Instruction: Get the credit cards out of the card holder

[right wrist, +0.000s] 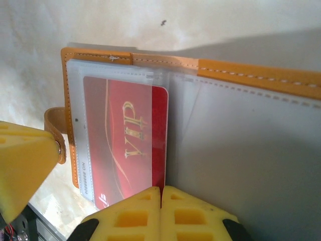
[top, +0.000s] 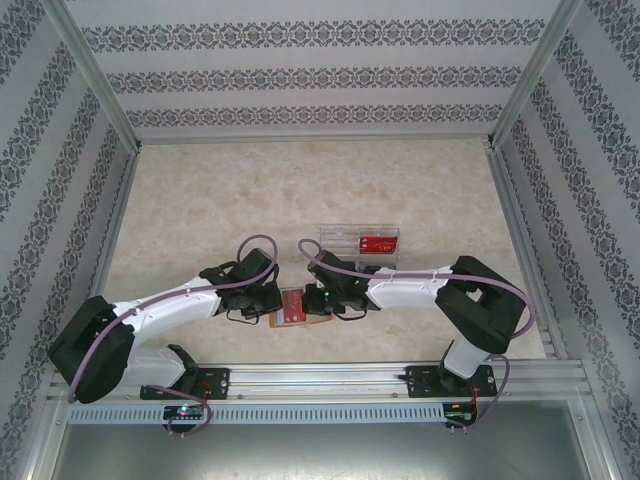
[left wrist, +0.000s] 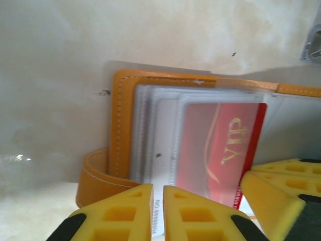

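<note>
From above, your two arms fold in toward each other low over the table (top: 220, 190). The left hand (top: 268, 302) and right hand (top: 318, 298) nearly meet, with the card holder (top: 293, 307) lying open between them, near the front rail (top: 330, 375). Behind it stands a clear tray (top: 345, 236) with a second red card (top: 378, 241) in it, and patterned wallpaper (top: 300, 80) closes the cell on three sides. In the left wrist view, the left hand's fingers (left wrist: 125, 216) sit almost together, and the thin slit between them shows a printed strip. Whether they pinch anything you cannot tell. The holder's stitched orange edge and curled strap (left wrist: 95, 173) lie just ahead, with a red VIP card (left wrist: 215, 145) inside a translucent sleeve. The right hand's fingers (left wrist: 281, 193) cut in at lower right. In the right wrist view the right hand is clenched, tips pressed together at the sleeve's lower edge beside the red VIP card — anything thin between them is hidden. A left-hand finger (right wrist: 25, 160) blurs the left side.
</note>
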Controlling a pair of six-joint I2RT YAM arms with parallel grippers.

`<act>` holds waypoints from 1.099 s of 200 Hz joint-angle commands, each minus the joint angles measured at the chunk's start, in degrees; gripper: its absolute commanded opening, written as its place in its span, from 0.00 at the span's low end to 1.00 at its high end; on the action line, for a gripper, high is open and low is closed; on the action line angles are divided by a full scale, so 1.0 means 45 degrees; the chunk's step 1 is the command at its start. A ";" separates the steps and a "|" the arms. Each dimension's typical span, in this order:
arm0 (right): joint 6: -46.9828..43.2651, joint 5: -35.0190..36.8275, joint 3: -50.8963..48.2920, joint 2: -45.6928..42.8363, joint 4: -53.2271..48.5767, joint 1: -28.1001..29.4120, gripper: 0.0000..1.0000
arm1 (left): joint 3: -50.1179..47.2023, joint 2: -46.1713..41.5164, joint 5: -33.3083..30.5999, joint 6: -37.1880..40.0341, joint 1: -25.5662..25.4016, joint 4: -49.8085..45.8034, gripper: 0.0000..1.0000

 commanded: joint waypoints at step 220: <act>0.0092 0.0212 -0.0436 -0.0028 0.0049 -0.0124 0.00 | 0.0342 0.2451 -0.1316 -0.0381 0.0063 -0.1544 0.00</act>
